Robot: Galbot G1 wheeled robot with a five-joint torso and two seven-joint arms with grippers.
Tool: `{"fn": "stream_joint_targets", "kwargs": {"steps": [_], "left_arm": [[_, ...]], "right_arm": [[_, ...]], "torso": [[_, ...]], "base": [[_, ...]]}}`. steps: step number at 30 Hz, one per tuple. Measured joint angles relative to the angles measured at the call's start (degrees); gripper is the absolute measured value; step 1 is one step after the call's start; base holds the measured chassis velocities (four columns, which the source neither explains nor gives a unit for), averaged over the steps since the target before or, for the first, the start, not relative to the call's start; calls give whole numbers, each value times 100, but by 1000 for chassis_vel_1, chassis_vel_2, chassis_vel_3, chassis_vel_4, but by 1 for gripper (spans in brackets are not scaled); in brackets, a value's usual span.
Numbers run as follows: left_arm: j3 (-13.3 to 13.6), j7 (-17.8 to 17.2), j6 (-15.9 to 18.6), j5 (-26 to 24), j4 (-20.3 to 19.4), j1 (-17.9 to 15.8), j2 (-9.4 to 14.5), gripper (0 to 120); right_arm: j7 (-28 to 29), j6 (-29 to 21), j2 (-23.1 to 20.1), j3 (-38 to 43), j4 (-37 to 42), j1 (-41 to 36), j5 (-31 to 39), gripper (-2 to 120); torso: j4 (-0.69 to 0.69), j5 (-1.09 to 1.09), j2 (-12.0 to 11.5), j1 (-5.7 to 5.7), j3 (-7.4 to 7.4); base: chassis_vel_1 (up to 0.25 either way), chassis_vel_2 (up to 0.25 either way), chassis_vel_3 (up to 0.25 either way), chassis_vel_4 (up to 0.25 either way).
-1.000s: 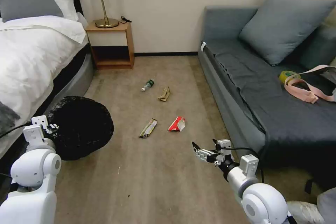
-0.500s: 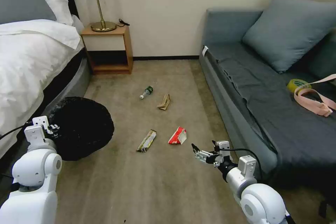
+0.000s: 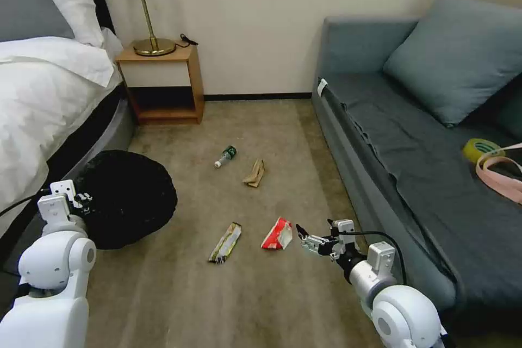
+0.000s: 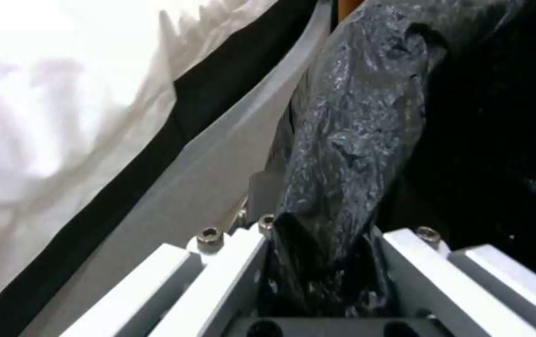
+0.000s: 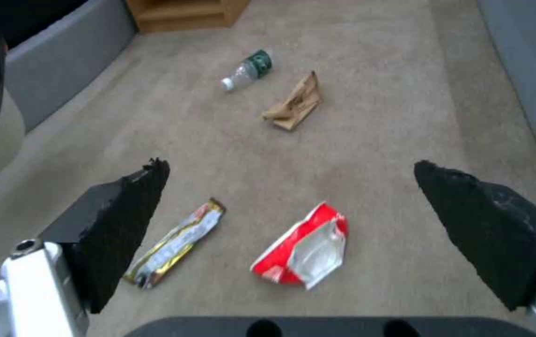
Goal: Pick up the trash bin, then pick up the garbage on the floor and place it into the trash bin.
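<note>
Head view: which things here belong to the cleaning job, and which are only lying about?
Job: trash bin, held by left gripper; bottle; tan paper; red carton; snack wrapper.
Lying about: yellow tape roll; pink strap; lamp.

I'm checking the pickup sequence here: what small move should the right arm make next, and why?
Probably lower the right gripper onto the red-and-white carton. Its fingers are open, the carton lies on the floor between them in the right wrist view, nearest of the litter, and the left gripper already clamps the trash bin by its bag.

Black-bagged trash bin (image 3: 128, 198), red-and-white carton (image 3: 277, 234), green-labelled bottle (image 3: 225, 155) — tan paper (image 3: 254, 173), yellow-green wrapper (image 3: 225, 242).
</note>
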Motion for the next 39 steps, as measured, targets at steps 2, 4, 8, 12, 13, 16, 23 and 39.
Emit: {"fn": "stream_joint_targets", "kwargs": {"steps": [2,4,8,12,13,16,23,39], "left_arm": [[6,7,-4,13,2,2,0,3],[11,13,-14,23,4,7,-11,3],[18,19,-22,34,15,10,-35,3],[45,21,-27,40,21,5,-54,3],[58,22,-27,40,22,1,-60,3],[86,22,-27,45,21,-9,-78,3],[177,79,-38,82,31,-10,-63,3],[140,89,-38,405,-381,300,-192,2]], "right_arm": [[-4,2,5,-43,-58,5,-27,100],[-10,6,27,-86,-98,14,-51,100],[-13,9,63,-148,-143,33,-79,100],[-14,10,53,-181,-194,61,-88,100],[-14,10,27,-194,-218,79,-87,100],[-14,4,-89,-236,-279,148,-77,100],[-15,-117,-554,-596,-633,540,60,100],[5,-471,-820,-3570,-2248,3018,702,100]], "torso": [[0,0,0,0,0],[0,0,0,1,0],[0,0,0,0,0],[0,0,0,0,0],[0,-1,0,0,0],[0,1,0,1,0],[-1,0,0,1,1],[2,0,0,1,0]], "base": [[-166,173,167,-168],[-168,173,167,-186],[-175,172,168,-165],[-173,170,175,-153],[-161,191,172,-175],[-160,173,166,-180],[-156,150,147,-158],[-16,20,18,-16]]}}
